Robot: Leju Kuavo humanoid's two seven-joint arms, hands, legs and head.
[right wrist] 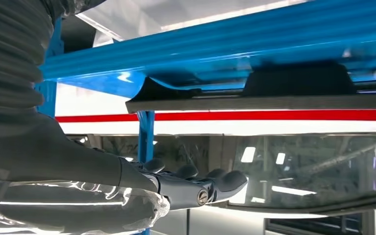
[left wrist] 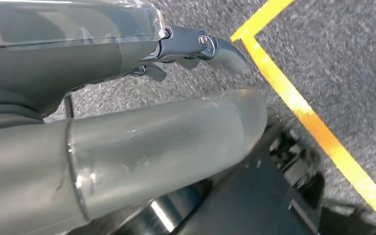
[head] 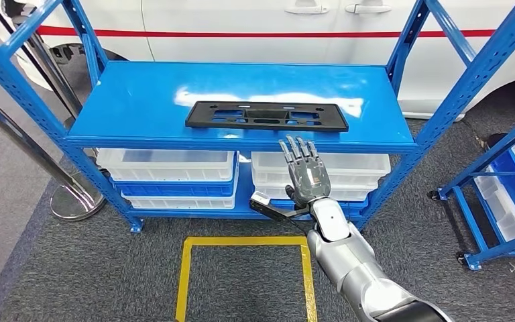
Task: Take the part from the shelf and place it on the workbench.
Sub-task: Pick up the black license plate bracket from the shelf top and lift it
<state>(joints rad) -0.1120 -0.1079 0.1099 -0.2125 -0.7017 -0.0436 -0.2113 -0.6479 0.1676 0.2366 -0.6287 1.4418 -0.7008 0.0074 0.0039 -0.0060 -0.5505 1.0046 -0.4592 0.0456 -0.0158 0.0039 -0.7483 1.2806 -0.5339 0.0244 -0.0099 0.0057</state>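
In the head view, the silver right arm was seen nearest, rising from below, with the right hand (head: pixel 304 176) raised flat before the front edge of the blue metal shelf (head: pixel 141 100). Its fingers (head: pixel 300 151) were held straight and slightly spread, with nothing gripped, just short of the flat black plastic part with rectangular cut-outs (head: pixel 266 115). That part lay lengthwise on the top shelf board, near the front edge. Clear plastic bins (head: pixel 167 163) were stacked on the lower level, and a yellow taped square (head: pixel 186 268) was marked on the grey carpet floor (head: pixel 74 268). A white car body with a red stripe (head: pixel 241 33) stood behind the shelf.

In the left wrist view, the left hand (left wrist: pixel 127 73) was seen hanging above the carpet and yellow tape, its fingers (left wrist: pixel 210 46) loosely curled, nothing held.

In the right wrist view, the right hand's fingers were seen extended together, empty, close to the shelf edge, where the dark part rested.
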